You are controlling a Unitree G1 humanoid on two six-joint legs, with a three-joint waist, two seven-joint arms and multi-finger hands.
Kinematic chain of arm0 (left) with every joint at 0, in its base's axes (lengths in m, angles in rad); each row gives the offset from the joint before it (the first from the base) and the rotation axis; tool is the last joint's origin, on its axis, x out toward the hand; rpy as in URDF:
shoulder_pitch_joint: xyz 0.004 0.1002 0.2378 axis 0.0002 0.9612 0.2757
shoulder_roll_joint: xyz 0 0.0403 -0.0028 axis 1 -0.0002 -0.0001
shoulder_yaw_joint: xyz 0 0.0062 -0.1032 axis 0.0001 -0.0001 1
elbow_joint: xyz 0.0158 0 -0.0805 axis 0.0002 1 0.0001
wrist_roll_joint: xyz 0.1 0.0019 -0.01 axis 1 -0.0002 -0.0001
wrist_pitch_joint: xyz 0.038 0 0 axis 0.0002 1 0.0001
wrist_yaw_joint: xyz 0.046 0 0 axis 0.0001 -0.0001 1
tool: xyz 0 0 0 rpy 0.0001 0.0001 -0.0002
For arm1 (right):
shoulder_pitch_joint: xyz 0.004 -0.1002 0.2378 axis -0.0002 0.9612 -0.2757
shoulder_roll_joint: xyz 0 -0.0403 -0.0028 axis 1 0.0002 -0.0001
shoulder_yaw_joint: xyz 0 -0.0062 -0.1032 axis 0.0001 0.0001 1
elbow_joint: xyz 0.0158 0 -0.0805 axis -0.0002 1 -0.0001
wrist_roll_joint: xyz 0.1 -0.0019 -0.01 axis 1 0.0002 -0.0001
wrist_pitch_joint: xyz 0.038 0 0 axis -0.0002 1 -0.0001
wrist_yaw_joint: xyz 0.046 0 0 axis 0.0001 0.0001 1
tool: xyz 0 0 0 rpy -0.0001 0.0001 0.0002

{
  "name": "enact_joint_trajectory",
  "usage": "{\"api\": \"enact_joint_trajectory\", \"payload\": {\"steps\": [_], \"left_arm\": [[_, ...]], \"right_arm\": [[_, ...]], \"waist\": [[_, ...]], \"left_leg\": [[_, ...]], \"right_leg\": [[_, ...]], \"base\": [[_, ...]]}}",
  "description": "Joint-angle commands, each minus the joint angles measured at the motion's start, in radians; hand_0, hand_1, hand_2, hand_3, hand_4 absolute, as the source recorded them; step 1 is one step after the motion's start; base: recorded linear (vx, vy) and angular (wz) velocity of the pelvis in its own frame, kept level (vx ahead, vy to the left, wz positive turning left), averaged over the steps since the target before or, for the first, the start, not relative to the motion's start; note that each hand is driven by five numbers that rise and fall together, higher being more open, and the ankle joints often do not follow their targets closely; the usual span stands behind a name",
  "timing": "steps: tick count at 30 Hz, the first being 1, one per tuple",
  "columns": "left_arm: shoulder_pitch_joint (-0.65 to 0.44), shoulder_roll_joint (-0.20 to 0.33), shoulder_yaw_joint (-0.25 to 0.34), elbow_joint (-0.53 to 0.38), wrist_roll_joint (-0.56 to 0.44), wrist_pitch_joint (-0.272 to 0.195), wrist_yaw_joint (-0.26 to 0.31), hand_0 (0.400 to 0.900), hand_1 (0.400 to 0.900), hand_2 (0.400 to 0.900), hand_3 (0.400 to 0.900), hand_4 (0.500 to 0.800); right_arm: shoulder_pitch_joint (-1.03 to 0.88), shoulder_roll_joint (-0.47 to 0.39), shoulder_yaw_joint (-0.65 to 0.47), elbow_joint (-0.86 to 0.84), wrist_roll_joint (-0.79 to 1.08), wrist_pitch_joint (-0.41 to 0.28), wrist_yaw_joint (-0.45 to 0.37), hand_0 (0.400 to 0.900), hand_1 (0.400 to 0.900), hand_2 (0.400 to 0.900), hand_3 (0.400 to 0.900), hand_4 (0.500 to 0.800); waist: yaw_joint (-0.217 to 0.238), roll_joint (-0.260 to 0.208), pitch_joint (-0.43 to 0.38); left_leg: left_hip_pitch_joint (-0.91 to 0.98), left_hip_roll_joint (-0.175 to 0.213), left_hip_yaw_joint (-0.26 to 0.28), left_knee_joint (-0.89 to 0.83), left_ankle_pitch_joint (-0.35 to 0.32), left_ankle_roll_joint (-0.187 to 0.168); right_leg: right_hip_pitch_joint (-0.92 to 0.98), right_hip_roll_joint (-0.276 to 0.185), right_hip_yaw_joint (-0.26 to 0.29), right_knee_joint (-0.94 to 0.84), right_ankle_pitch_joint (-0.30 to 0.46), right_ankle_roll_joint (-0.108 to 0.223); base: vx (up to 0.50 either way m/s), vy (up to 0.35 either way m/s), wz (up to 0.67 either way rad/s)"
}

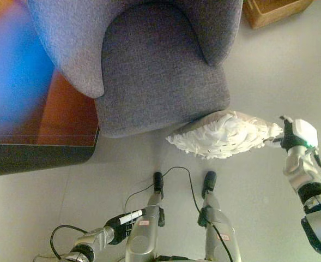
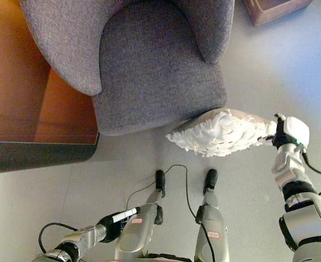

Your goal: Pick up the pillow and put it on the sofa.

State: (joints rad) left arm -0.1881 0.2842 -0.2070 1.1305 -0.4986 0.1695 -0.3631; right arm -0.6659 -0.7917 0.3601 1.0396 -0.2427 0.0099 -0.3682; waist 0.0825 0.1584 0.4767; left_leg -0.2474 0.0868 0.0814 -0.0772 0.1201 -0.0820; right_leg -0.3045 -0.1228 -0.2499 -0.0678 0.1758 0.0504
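Note:
A white ruffled pillow (image 1: pixel 223 135) stands on the floor, leaning against the front right corner of the grey armchair (image 1: pixel 160 71). My right hand (image 1: pixel 284 136) reaches for the pillow's right end beside the seat; its fingers are spread open. The pillow also shows in the right eye view (image 2: pixel 220 132), with the right hand (image 2: pixel 279 135) at its right end. My left hand (image 1: pixel 125 221) hangs low at the lower left, apart from the pillow, fingers open and holding nothing.
A dark wooden table (image 1: pixel 51 123) stands to the left of the armchair. A wooden box (image 1: pixel 272 11) sits on the floor at the top right. Pale floor (image 1: pixel 269 71) lies to the right of the chair.

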Motion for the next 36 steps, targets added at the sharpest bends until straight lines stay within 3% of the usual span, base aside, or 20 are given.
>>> {"api": "enact_joint_trajectory", "payload": {"steps": [1,10,20,36], "left_arm": [[0.095,0.045,-0.079,0.062,-0.029,0.032,0.023,0.900,0.900,0.900,0.900,0.800],[0.113,0.049,-0.077,0.037,-0.066,0.008,-0.011,0.900,0.900,0.900,0.900,0.800],[0.107,0.044,-0.073,0.045,-0.075,-0.031,-0.031,0.900,0.900,0.900,0.900,0.800],[0.112,0.024,-0.084,0.030,-0.105,-0.064,-0.015,0.900,0.900,0.900,0.900,0.800]], "right_arm": [[-0.118,-0.128,0.070,-0.054,0.007,-0.009,0.009,0.900,0.900,0.900,0.900,0.800],[-0.247,-0.183,0.130,-0.138,0.015,0.003,0.091,0.900,0.900,0.900,0.900,0.800],[-0.314,-0.149,0.151,-0.214,0.117,-0.057,0.183,0.900,0.900,0.900,0.900,0.800],[-0.376,-0.094,0.136,-0.350,0.315,-0.039,0.384,0.900,0.900,0.900,0.900,0.800]], "waist": [[0.013,-0.027,0.034],[0.030,-0.011,0.043],[0.033,0.001,0.043],[0.037,0.012,0.043]], "left_leg": [[-0.107,-0.090,-0.042,0.061,-0.014,0.032],[-0.210,-0.098,-0.039,0.090,-0.002,0.035],[-0.278,-0.101,-0.034,0.135,-0.008,0.034],[-0.355,-0.098,-0.032,0.165,-0.003,0.028]], "right_leg": [[-0.104,0.008,-0.031,0.261,-0.191,0.008],[-0.214,-0.007,-0.024,0.312,-0.198,0.014],[-0.282,-0.011,-0.012,0.347,-0.209,0.008],[-0.363,-0.009,0.006,0.382,-0.214,0.003]], "base": [[-0.05,0.046,0.02],[-0.05,0.052,0.00],[-0.04,0.043,0.01],[0.00,0.014,0.00]]}}
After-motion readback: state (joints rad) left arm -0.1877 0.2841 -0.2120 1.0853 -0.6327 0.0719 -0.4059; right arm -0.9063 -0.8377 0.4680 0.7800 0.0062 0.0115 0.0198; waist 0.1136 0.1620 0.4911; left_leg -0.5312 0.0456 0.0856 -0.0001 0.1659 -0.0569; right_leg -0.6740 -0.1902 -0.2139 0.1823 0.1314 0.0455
